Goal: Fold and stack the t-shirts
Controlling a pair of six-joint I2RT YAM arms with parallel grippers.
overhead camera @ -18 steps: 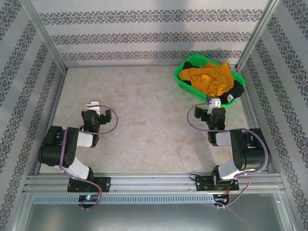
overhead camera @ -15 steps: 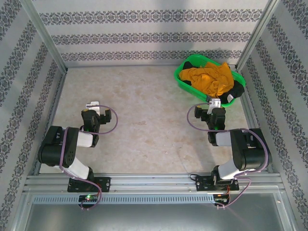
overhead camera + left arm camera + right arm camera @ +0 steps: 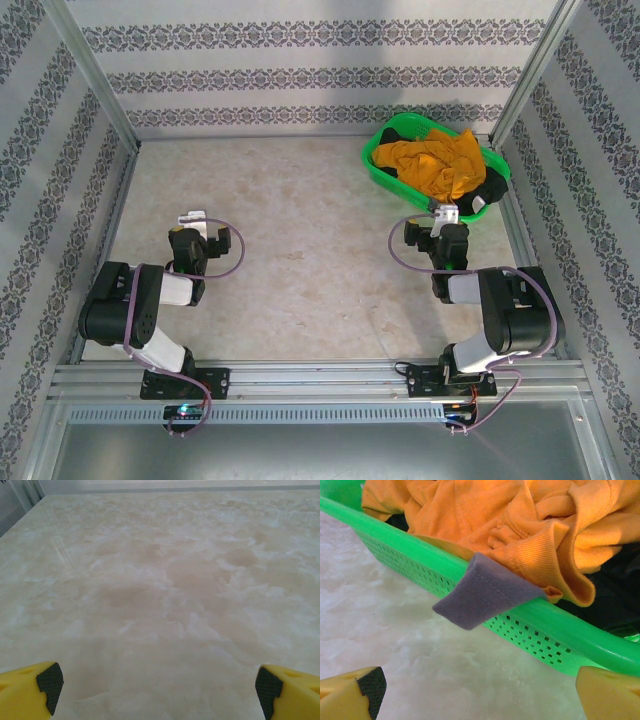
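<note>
A crumpled mustard-orange t-shirt (image 3: pixel 432 162) (image 3: pixel 520 525) lies on top in the green mesh basket (image 3: pixel 378 165) (image 3: pixel 570 640) at the back right. Black t-shirts (image 3: pixel 487 193) (image 3: pixel 615 600) lie under it. A greyish cloth corner (image 3: pixel 482 592) hangs over the basket's near rim. My right gripper (image 3: pixel 437 222) (image 3: pixel 480 692) is open just in front of the basket, low over the table, with nothing between its yellow fingers. Over bare table on the left my left gripper (image 3: pixel 196 228) (image 3: pixel 157 690) is open too, holding nothing.
The pale marbled table (image 3: pixel 300 220) is walled by patterned panels and metal posts at the back and sides. A metal rail (image 3: pixel 320 378) along the near edge carries both arm bases. Bare tabletop stretches between the arms and toward the back left.
</note>
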